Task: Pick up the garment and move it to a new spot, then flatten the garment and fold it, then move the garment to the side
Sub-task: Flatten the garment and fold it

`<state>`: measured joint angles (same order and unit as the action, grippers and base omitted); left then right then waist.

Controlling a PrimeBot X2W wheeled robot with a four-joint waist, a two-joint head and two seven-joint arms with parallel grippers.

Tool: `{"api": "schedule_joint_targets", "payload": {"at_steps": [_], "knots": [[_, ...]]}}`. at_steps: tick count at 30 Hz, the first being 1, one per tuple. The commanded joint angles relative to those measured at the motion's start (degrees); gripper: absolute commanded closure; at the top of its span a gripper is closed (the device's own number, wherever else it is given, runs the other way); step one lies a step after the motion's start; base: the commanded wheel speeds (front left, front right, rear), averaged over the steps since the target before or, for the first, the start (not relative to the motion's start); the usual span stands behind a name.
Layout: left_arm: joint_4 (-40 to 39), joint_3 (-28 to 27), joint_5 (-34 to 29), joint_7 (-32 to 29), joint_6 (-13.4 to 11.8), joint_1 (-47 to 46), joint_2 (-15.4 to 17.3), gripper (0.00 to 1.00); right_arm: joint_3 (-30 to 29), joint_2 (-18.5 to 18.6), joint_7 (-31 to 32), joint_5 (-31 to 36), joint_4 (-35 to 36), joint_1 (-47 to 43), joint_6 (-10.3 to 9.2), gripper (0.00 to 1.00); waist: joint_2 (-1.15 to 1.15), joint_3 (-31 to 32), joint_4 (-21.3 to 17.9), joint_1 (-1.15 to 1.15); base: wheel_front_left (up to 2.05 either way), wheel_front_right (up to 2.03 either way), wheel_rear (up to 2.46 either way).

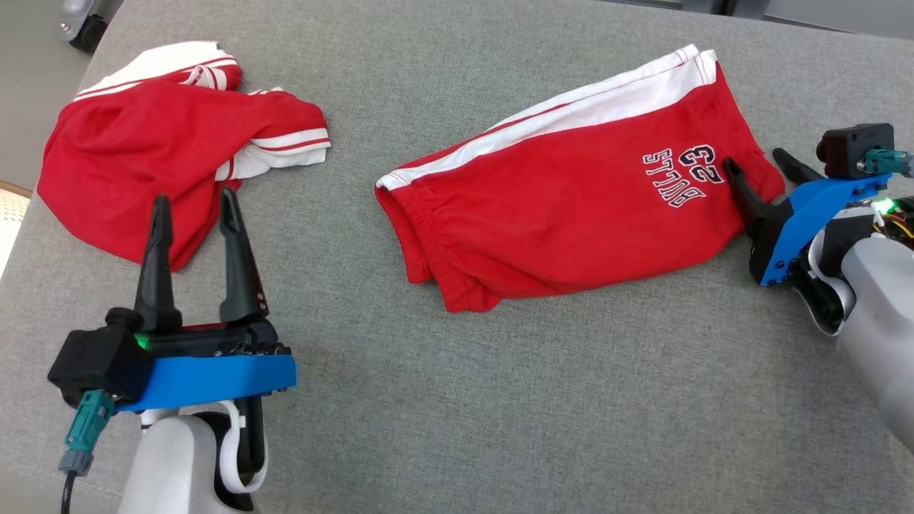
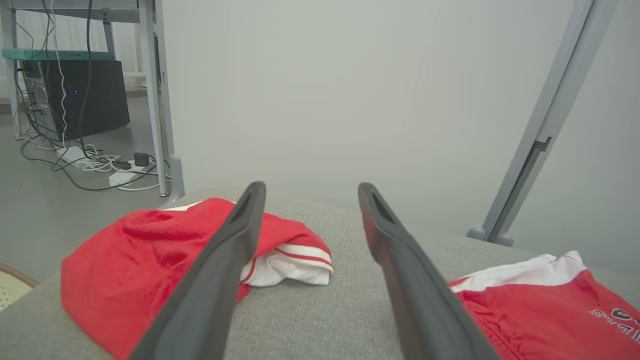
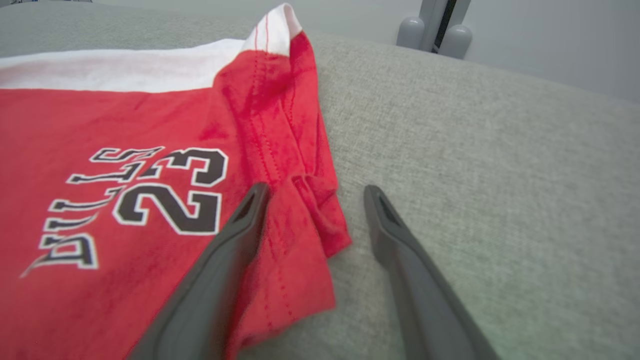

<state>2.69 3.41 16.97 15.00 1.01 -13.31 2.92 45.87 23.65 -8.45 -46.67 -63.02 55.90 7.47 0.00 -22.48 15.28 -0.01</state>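
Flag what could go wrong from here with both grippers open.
1. The right gripper straddles only a hem corner of the folded shorts; pinching there may lift one layer and undo the fold.
2. The left gripper hovers by the crumpled garment, which lies near the edge of the gray surface; a nudge could push it off.

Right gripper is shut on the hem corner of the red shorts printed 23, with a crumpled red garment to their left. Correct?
Not shut: the right wrist view shows the right gripper open, its fingers either side of the hem corner of the red shorts. The rest stands.
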Motion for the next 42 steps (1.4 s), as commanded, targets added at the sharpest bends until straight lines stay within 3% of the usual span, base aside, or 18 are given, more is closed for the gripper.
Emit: {"api": "schedule_joint_targets", "payload": {"at_steps": [1, 3, 13, 23, 28, 38, 42], "knots": [[-0.47, -0.52, -0.05, 0.28, -0.43, 0.46, -0.05, 0.00, 0.98, -1.01, 1.33, -0.55, -0.14, -1.54, 0.09, 0.54, 0.00, 0.00, 0.01, 0.01, 0.00, 0.00, 0.00], [-0.41, -0.79, -0.23, 0.28, -0.65, 0.98, -0.06, 0.00, 1.24, -1.09, 1.15, -1.07, 0.33, -1.67, 0.10, 1.00, 0.00, 0.09, -0.03, 0.01, 0.00, 0.00, 0.00], [0.81, -1.26, -2.27, 0.28, -0.45, 2.26, -0.06, 0.00, 0.49, -1.46, -3.84, -4.74, 4.04, -3.43, 0.08, 1.00, 0.00, 2.63, -3.26, 0.01, 0.00, 0.00, 0.00], [1.62, -3.31, -4.21, 0.27, 0.64, 3.66, -0.04, 0.00, -3.85, -0.43, -6.60, -9.49, 9.14, -12.91, 0.03, 1.00, 0.00, 7.24, -9.37, 0.01, 0.00, 0.00, 0.00], [1.77, -4.20, -4.83, 0.28, 0.96, 4.97, -0.04, 0.00, -9.53, 1.04, -6.82, -10.63, 12.03, -18.72, 0.03, 1.00, 0.00, 9.07, -11.58, 0.01, 0.00, 0.00, 0.00], [1.74, -4.45, -5.33, 0.28, 1.37, 6.44, -0.04, 0.00, -24.45, 4.92, -6.81, -5.53, 14.49, -29.99, 0.04, 1.00, 0.00, 10.29, -13.11, 0.01, 0.00, 0.00, 0.00], [1.94, -4.47, -5.44, 0.28, 1.52, 6.79, -0.04, 0.00, -28.88, 4.15, -6.82, -3.90, 14.48, -32.46, 0.04, 1.00, 0.00, 10.73, -13.25, 0.01, 0.00, 0.00, 0.00]]}}
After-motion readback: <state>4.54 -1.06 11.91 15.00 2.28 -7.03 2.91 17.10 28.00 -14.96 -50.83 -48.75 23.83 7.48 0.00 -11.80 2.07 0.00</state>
